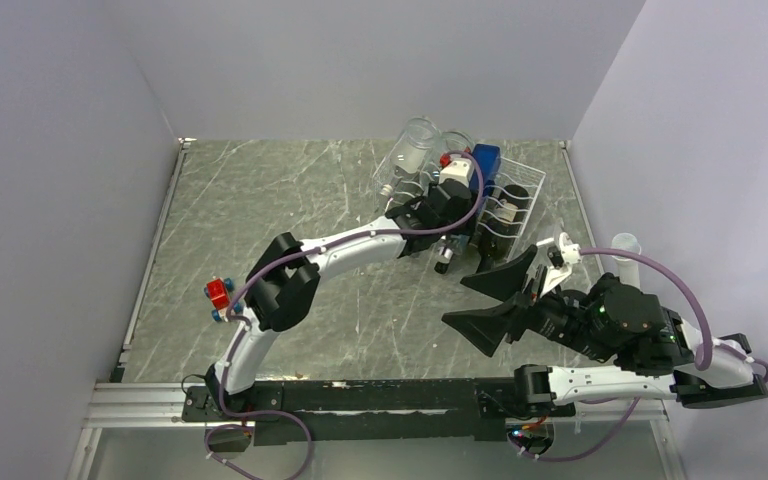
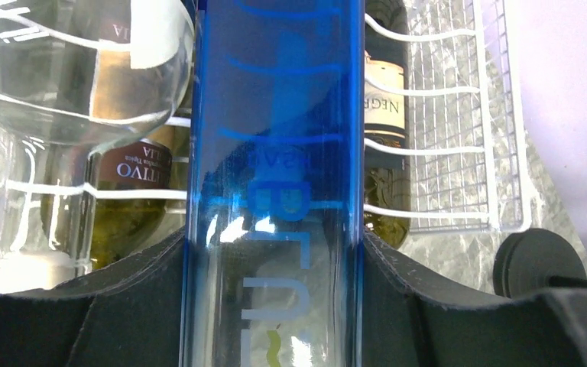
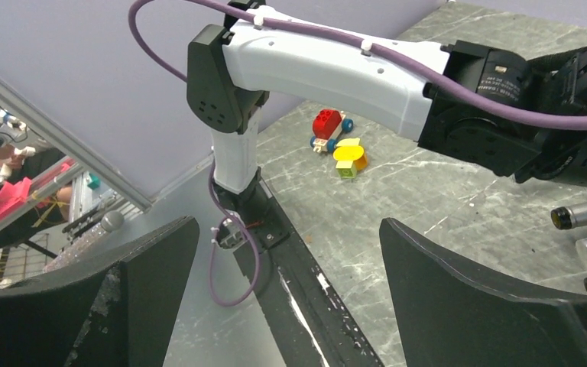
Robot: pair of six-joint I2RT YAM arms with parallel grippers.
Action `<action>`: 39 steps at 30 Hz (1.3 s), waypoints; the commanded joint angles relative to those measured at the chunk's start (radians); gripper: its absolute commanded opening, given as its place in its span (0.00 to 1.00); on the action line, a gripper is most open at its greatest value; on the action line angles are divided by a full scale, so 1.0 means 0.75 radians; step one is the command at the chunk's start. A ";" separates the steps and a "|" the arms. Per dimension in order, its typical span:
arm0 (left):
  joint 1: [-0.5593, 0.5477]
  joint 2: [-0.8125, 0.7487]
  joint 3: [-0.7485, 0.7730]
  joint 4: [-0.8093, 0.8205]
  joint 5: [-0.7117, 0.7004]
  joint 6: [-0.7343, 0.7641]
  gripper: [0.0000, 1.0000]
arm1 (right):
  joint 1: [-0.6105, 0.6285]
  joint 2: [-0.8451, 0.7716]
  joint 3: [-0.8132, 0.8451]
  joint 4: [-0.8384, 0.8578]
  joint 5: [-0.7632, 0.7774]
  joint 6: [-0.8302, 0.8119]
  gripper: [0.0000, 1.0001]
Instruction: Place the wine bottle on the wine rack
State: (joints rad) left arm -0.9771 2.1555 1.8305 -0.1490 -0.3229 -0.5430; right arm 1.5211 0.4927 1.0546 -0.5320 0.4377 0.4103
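Left wrist — "NEGR" label (image 2: 386, 103) beside blue bottle (image 2: 275, 153)

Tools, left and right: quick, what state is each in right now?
Left tool: closed on the tall blue translucent glass bottle.
Right tool: open, holding nothing.

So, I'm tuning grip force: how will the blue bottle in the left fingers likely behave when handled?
The blue bottle looks like glossy glass, so probably slippery and breakable. Its square body would likely not roll far if released off the wine rack.
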 commanded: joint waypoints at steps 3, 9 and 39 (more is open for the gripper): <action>0.030 0.000 0.214 0.142 -0.064 0.002 0.01 | 0.006 0.006 -0.015 0.000 -0.025 0.036 0.93; 0.033 0.027 0.249 0.078 -0.016 0.012 0.10 | 0.006 0.003 -0.020 0.003 -0.023 0.040 0.93; 0.019 -0.357 -0.094 0.126 -0.109 0.040 0.99 | 0.006 0.048 0.127 -0.204 0.149 0.059 0.97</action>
State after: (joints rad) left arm -0.9588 2.0808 1.8408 -0.1001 -0.3729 -0.4873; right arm 1.5211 0.5148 1.0813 -0.6209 0.4698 0.4431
